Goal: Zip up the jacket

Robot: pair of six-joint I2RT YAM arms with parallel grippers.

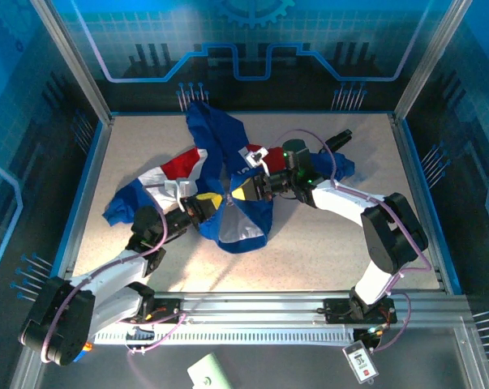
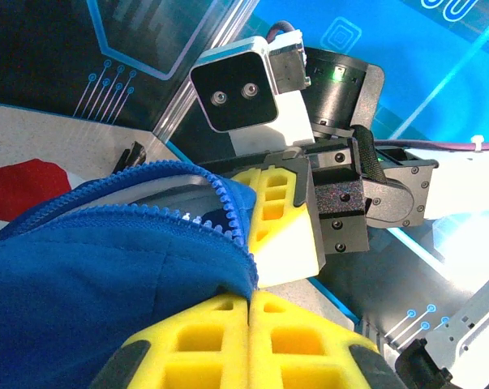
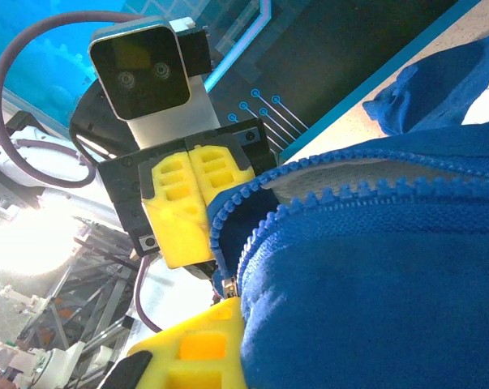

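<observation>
Above the worktop [image 1: 325, 251], my left fingers [image 2: 220, 340] and right fingers [image 3: 195, 348] clamp the jacket [image 1: 244, 223] (both pinched tight), so I should keep its zipper teeth [image 3: 374, 198] aligned and taut.

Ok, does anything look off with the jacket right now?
Yes. The jacket lies bunched and twisted rather than flat. Its zipper is undone, and the rows of teeth curl apart. The left tool and right tool pinch its edge close together. Nothing looks torn.

Centre blocked by heaped jacket [image 1: 218, 150]; front-right table [image 1: 317, 253] bare, passable.
</observation>
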